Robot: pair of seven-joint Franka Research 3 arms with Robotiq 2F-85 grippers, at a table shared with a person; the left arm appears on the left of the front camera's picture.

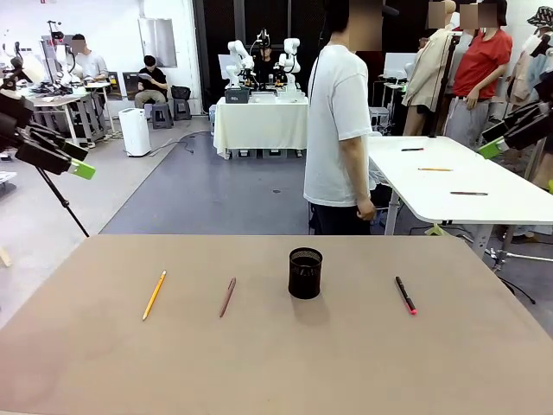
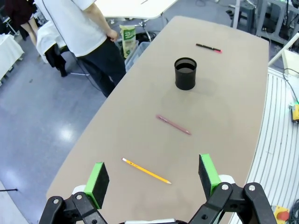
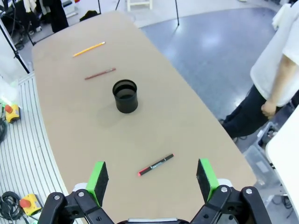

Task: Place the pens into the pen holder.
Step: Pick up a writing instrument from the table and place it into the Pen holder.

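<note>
Pen holder: upright.
Yellow pencil, brown pencil: holder's left.
Red-tipped pen: holder's right.
Left gripper, right gripper: wide open, empty.

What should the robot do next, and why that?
Probably lower the right fingers, which are open and empty, toward the black-and-red pen lying flat just ahead of them. The pen holder looks empty, and the yellow pencil and brown pencil lie farther off, beyond it.

Bright even overhead light, soft faint shadow just robot-side of the pen holder, floor glare beyond it, sharp focus, wrist views bowed at edges
</note>
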